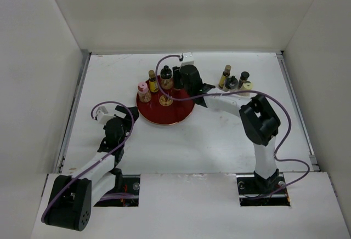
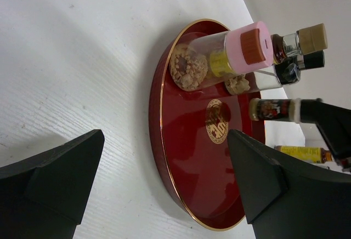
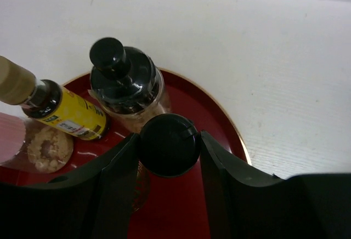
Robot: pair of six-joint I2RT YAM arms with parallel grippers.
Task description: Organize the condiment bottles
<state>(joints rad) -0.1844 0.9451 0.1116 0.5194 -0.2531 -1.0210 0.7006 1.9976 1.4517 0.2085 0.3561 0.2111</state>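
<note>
The right gripper (image 3: 169, 154) is clamped on a black-capped bottle (image 3: 169, 140), upright at the far side of the red tray (image 3: 227, 121), probably to set it beside the three bottles (image 1: 153, 83) grouped there. The left gripper (image 2: 164, 140) hangs open and empty, left of the tray. Several more bottles (image 1: 235, 80) stand on the surface (image 1: 219, 140), far right.

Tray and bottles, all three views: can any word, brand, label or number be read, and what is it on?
No text can be read.
Gold emblem on the red tray: stylised marks, not legible.
Yellow label on the tan-capped bottle: print too small.
Label on the gripped bottle in the right gripper: blurred.
Top view: every label too small.
</note>
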